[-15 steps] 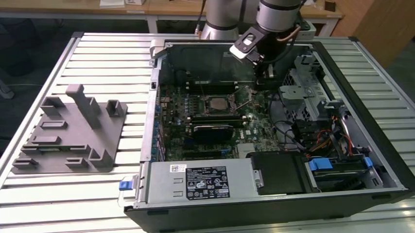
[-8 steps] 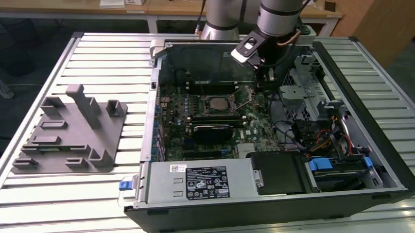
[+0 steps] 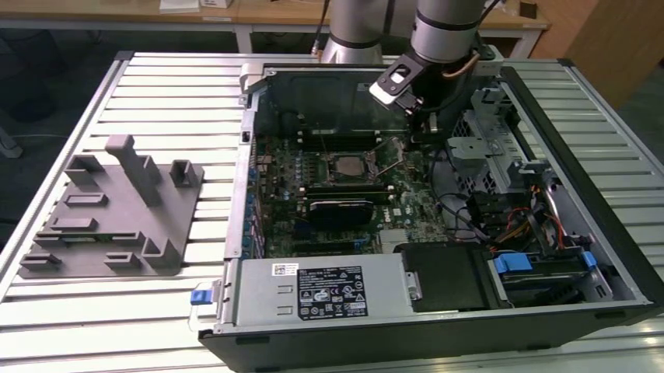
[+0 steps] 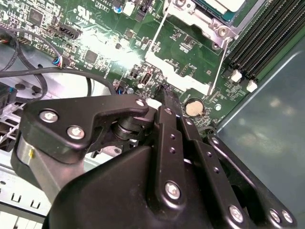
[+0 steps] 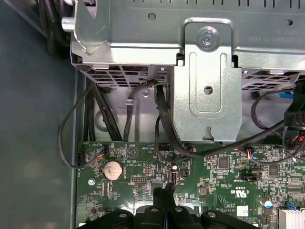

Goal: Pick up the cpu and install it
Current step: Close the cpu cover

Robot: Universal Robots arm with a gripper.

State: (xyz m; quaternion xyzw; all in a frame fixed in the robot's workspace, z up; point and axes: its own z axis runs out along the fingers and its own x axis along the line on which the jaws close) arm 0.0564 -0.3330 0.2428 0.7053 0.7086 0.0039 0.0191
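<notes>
Found the jaws pressed together on nothing, tips close over the green board [image 5: 143,167] near the coin battery [image 5: 113,169]. Found the cpu [image 4: 220,4] farther on, lying in its socket [image 4: 209,20] with the metal clamp frame [image 4: 188,67] open. Judged placing done and locking down left: called for a gentle, straight push, clear of the loose cables [image 5: 162,119].

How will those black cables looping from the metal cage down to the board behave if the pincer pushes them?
The black cables hang in loose loops, so they would probably flex aside, floppy rather than stiff. Their ends seem plugged in at the motherboard, so a hard push might strain those plugs. Thin and unsupported, they likely weigh little.
</notes>
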